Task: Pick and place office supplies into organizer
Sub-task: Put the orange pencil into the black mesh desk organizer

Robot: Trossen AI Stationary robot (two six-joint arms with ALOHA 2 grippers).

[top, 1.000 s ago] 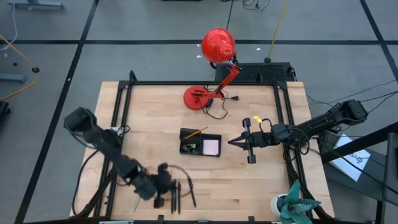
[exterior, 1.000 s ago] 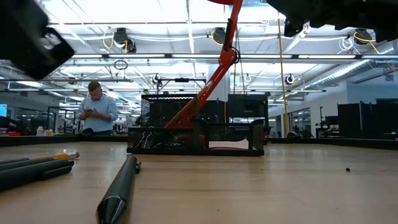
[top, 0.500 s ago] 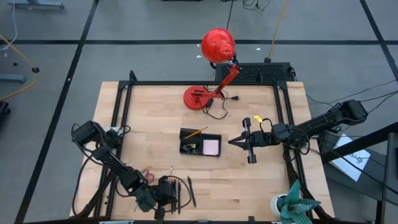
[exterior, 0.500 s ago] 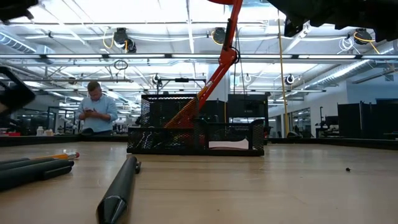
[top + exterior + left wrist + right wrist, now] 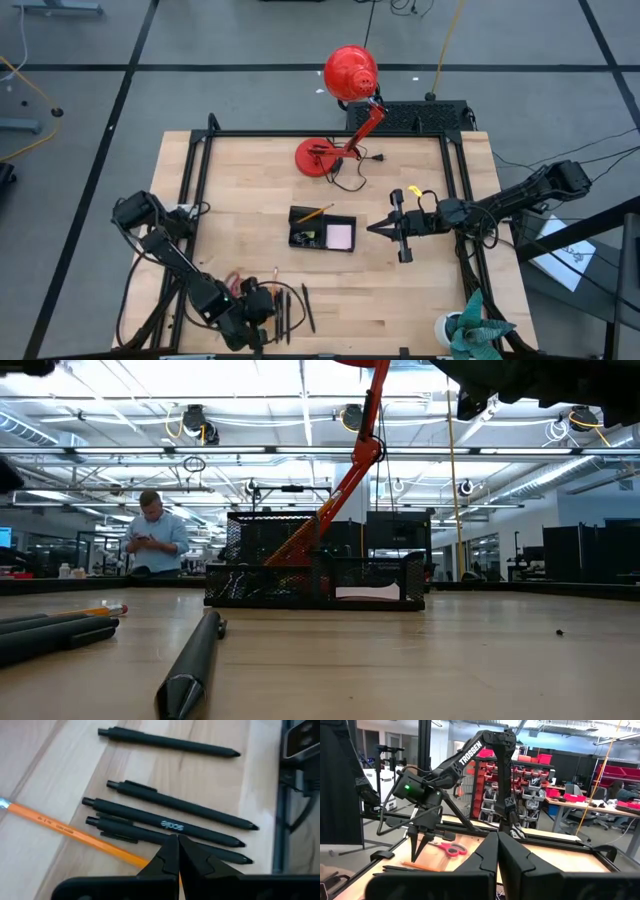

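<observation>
A: Organizer (image 5: pixel 322 229) sits mid-tabletop (image 5: pixel 240 190) seen from above, pink pad (image 5: pixel 340 236) inside, red lamp (image 5: pixel 338 120) behind it. Pens (image 5: pixel 290 310) lie at the near edge under the left gripper (image 5: pixel 262 308).

B: Low view?

A: A pen (image 5: pixel 192 665) on pale wood; a person (image 5: pixel 156 540) stands in the lit hall.

B: Left wrist?

A: Fingers (image 5: pixel 170 857) closed together, holding nothing, over black pens (image 5: pixel 165 822) and an orange pencil (image 5: pixel 75 830).

B: Right wrist?

A: Its fingers (image 5: pixel 490 855) meet too, empty, beside the organizer; scissors (image 5: pixel 449 849) lie beyond.

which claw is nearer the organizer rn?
Right. The right claw sits just beside the organizer, on the table's right half. The left claw is off at the near edge, over the pens.
</observation>
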